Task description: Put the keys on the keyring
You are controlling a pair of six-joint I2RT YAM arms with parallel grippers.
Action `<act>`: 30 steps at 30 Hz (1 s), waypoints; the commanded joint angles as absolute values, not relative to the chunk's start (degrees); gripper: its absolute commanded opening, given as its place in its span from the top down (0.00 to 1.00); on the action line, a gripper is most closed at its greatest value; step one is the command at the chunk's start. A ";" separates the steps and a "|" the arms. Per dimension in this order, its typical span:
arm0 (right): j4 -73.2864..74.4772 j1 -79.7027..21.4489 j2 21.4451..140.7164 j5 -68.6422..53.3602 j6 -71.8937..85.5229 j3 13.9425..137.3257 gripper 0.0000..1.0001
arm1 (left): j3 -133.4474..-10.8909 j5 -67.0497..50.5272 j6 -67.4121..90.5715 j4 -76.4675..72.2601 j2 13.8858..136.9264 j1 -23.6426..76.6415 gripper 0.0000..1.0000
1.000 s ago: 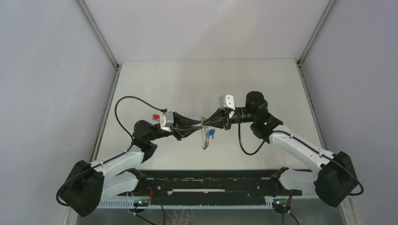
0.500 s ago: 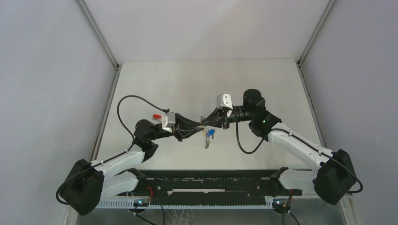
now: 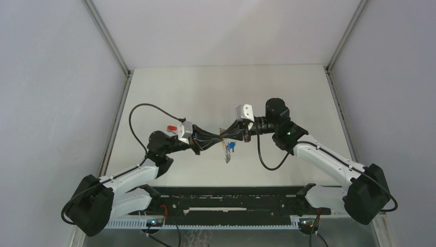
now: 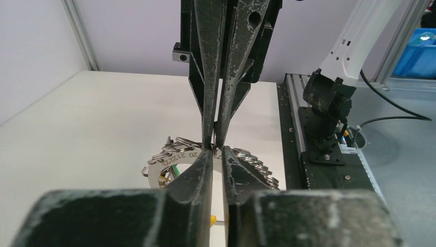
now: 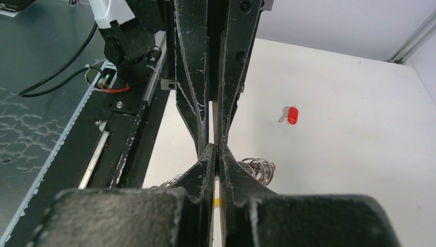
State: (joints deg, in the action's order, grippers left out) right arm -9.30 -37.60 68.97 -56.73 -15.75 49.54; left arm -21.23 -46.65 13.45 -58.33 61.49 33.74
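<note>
Left arm (image 3: 126, 176) and right arm (image 3: 329, 160): white shells, black joints, looping black cables (image 3: 128, 122), a green light (image 3: 290, 135); the black pincer fingers (image 4: 198, 177) look scuffed.

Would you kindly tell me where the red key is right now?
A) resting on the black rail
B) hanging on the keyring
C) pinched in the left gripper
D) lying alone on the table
D: the red key lies flat on the table, with nothing touching it.
</note>
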 commanded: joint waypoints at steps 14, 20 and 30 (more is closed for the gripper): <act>-5.25 -39.00 68.05 -56.62 -18.16 53.57 0.99 | -19.54 -42.78 13.77 -69.72 61.17 34.02 1.00; -5.23 -39.20 66.35 -53.27 -16.56 53.53 0.76 | -17.40 -40.43 16.47 -78.51 63.53 33.99 1.00; -1.07 -39.56 59.10 -44.32 -14.15 53.09 0.63 | -15.32 -37.12 13.33 -78.35 61.91 33.93 1.00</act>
